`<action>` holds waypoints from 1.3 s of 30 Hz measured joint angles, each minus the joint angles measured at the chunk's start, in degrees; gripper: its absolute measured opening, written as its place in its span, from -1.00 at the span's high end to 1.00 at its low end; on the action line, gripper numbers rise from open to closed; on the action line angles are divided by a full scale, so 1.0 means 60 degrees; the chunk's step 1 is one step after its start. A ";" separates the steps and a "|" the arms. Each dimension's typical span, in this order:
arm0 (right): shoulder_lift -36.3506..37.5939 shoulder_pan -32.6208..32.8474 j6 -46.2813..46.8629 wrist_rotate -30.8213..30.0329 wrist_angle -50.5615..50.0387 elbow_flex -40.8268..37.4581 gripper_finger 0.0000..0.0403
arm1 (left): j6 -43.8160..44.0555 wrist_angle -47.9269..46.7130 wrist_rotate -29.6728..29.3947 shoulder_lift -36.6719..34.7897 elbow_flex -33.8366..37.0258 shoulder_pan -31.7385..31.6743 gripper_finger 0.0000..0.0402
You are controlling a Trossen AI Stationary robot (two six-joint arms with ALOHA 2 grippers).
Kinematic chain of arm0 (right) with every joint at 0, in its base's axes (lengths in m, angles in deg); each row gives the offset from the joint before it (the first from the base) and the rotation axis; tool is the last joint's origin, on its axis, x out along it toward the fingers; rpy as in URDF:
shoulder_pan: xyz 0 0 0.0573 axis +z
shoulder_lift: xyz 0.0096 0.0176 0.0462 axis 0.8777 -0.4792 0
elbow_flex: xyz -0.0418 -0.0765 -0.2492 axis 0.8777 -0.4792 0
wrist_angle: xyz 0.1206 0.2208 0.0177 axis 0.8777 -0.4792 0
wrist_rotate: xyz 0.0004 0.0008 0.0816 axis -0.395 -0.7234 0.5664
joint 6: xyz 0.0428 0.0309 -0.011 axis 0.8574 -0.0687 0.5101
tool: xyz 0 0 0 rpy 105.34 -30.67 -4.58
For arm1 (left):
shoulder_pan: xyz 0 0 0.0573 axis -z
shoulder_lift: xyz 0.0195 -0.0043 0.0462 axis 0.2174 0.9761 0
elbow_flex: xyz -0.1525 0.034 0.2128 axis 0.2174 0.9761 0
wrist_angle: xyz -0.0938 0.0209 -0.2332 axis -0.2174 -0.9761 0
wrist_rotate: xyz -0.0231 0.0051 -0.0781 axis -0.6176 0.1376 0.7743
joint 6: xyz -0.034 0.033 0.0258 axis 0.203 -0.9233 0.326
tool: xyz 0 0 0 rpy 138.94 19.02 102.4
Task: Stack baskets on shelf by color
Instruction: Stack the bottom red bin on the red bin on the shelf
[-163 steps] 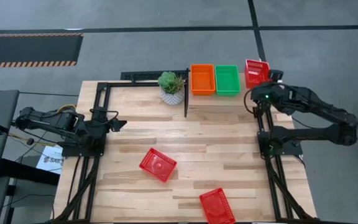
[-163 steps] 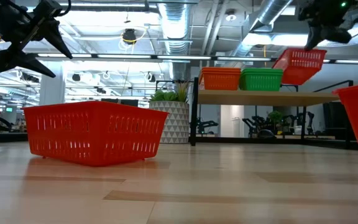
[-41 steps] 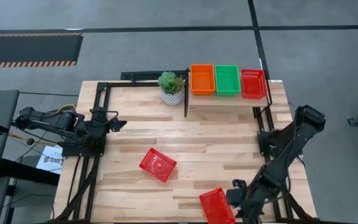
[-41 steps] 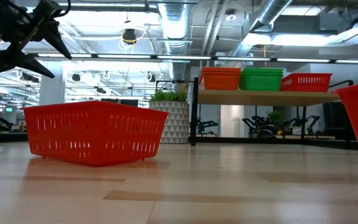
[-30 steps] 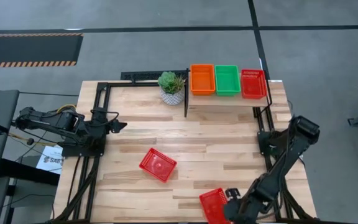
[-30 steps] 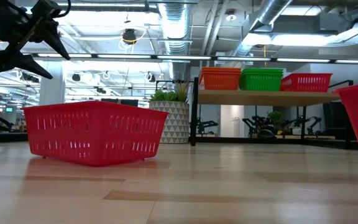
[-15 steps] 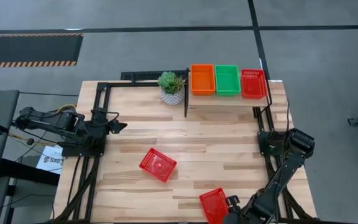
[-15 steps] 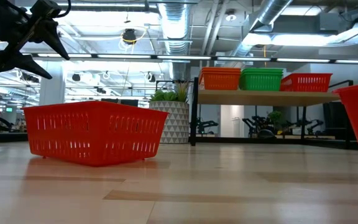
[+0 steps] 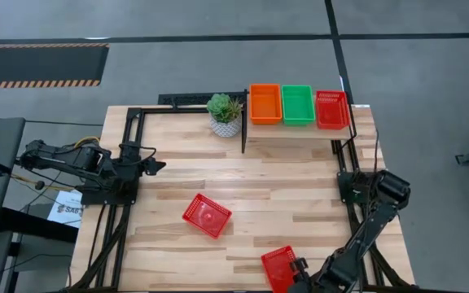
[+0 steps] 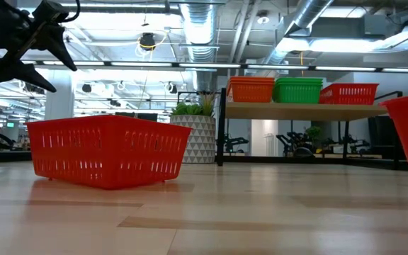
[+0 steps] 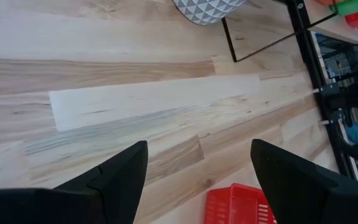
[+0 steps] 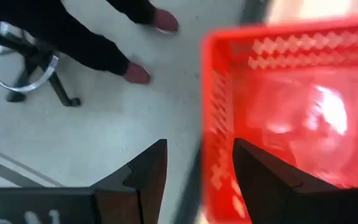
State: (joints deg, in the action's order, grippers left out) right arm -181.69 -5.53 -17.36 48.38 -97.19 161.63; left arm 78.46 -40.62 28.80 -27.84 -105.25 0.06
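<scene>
Your right claw (image 9: 300, 268) sits at the counter's (image 9: 291, 183) near edge, fingers parted astride the rim of the near red basket (image 9: 278, 267); in the right wrist view the rim lies between the fingers (image 12: 263, 177), though it looks not yet gripped, and that view is too blurred to be sure. Your left claw (image 9: 155, 165) waits released above the counter's left side. A second red basket (image 9: 206, 215) lies tilted mid-counter. On the shelf (image 9: 300, 129) stand an orange basket (image 9: 265, 103), a green basket (image 9: 297, 104) and a third red basket (image 9: 331, 109) in a row, with a potted plant (image 9: 224, 113) just beside the shelf.
</scene>
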 joint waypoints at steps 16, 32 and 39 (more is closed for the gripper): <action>-0.0453 -0.0379 -0.0259 -0.0320 -0.0380 -0.0018 0.35 | -0.0090 -0.0204 0.0130 0.0000 0.0000 -0.0003 -0.36; 0.0434 -0.0891 0.0254 0.0102 -0.1373 -0.0022 0.96 | -0.0397 -0.0255 0.0034 0.0000 0.0000 0.0000 -0.36; 0.2796 -0.1425 0.0231 -0.0971 -0.3579 -0.0025 0.98 | -0.0402 -0.0314 -0.0206 0.0000 0.0000 0.0000 -0.36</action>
State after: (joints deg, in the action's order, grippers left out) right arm -164.91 -14.08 -15.98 42.56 -118.66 161.48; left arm 76.05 -42.50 27.56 -27.84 -105.25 0.06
